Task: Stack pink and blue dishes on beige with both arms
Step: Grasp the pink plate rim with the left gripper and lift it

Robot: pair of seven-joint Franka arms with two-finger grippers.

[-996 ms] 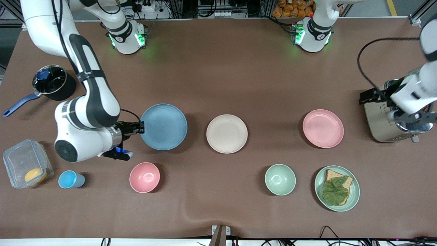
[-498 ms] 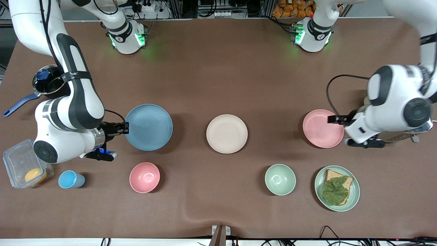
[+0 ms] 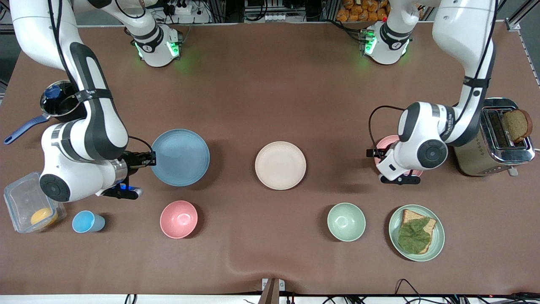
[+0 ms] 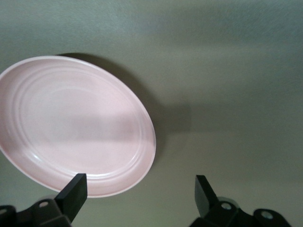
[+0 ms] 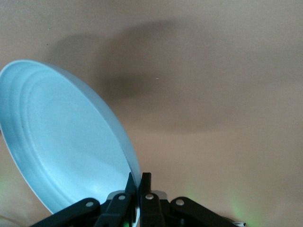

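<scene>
The left gripper (image 3: 373, 153) has swung in over the pink plate (image 4: 71, 125), fingers spread wide and empty. The right gripper (image 3: 151, 159) stays pinched on the blue plate's (image 3: 180, 157) rim, holding it tilted above the bench (image 3: 270, 84).

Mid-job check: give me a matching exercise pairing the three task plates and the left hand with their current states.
Things:
1. blue plate
2. pink plate
3. beige plate
4. left hand

States:
A. open, over the rim of a plate
B. flat on the table, with nothing stacked on it and no hand at it
C. clamped at its rim by the right hand
D. lying on the table under an arm, not gripped

Pairs: 1-C, 2-D, 3-B, 4-A
</scene>
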